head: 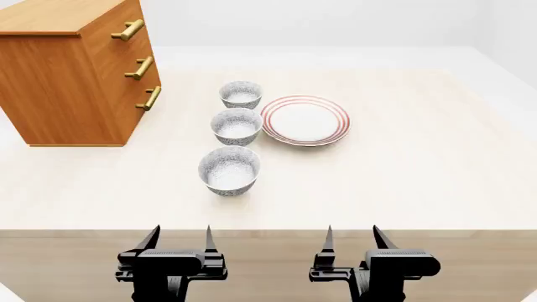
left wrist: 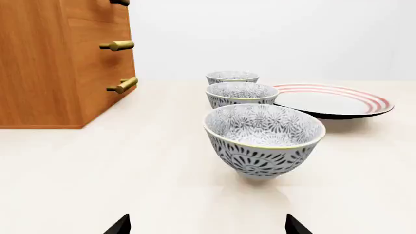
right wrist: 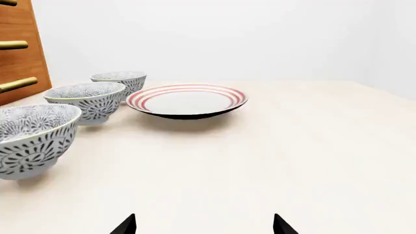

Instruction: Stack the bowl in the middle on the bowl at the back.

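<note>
The middle bowl (head: 236, 126) is seated upright on the desk (head: 419, 176), in a row of three matching bowls running front to back. The back bowl (head: 241, 94) is located directly behind it, just beside it with a narrow gap visible in the head view; in the left wrist view their rims overlap by line of sight only. The front bowl (head: 229, 170) is set apart from the middle bowl by a slightly wider gap. All three bowls are shown empty and unstacked.

A flat plate with red rings (head: 305, 119) is positioned on the right side of the middle and back bowls. Its rim is very close to the middle bowl; contact cannot be determined. On the left, a wooden drawer cabinet (head: 75, 75) with brass handles (head: 138, 68) is placed on the desk, well apart from the bowls, with a bare strip of desk between.

Open surface is available across the right half of the desk and in front of the front bowl up to the near edge.

The left tool (head: 180, 240) and the right tool (head: 351, 239) are held at the near edge of the desk, short of all objects. Both are seen with fingers spread apart and nothing between them.
</note>
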`<state>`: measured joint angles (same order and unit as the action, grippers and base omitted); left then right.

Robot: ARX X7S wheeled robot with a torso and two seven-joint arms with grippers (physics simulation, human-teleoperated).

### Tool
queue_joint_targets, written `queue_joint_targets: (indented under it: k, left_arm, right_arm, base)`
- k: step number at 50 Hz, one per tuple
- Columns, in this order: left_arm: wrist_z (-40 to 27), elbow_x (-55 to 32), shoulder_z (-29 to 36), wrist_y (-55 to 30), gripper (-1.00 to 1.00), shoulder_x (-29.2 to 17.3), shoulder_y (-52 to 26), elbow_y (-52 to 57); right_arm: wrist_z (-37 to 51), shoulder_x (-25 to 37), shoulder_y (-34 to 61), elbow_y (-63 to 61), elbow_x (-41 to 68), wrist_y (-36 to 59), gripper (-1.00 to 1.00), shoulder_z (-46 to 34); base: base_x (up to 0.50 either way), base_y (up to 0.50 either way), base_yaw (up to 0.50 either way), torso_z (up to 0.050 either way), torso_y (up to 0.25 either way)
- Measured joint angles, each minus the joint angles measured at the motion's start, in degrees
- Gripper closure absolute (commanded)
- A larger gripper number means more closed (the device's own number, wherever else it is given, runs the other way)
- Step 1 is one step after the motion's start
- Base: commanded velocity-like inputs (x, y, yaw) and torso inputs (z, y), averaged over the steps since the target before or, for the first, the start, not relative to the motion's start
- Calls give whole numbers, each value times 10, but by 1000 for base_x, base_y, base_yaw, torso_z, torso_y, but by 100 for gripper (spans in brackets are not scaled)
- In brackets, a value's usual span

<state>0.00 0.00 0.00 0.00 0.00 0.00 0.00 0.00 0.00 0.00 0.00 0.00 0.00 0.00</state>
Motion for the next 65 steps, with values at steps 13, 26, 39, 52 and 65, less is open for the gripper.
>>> queue_joint_targets:
  k: [13, 26, 39, 52, 65]
  left_arm:
    - [-17, -15, 17, -3, -100, -15, 0, 5]
    - [-23, -33, 39, -66, -100, -39, -4, 72]
    - [-14, -56, 51, -204, -100, -72, -60, 192]
    - [13, -87, 51, -336, -100, -112, -164, 252]
    - [63, -113, 65, -425, -100, -159, -270, 254]
  right_arm:
    - [8, 15, -1, -3, 27, -1, -100, -17]
    - [36, 32, 8, -60, 44, 68, -100, -30]
    - [61, 57, 57, -180, 56, 220, -100, -36]
    - [63, 81, 150, -245, 70, 357, -100, -45]
    - [41, 103, 257, -260, 103, 463, -100, -39]
  base:
    - [0, 0, 0, 0, 0]
    - [0, 0, 0, 0, 0]
    - [0, 0, 0, 0, 0]
    - [0, 0, 0, 0, 0]
    - [0, 0, 0, 0, 0]
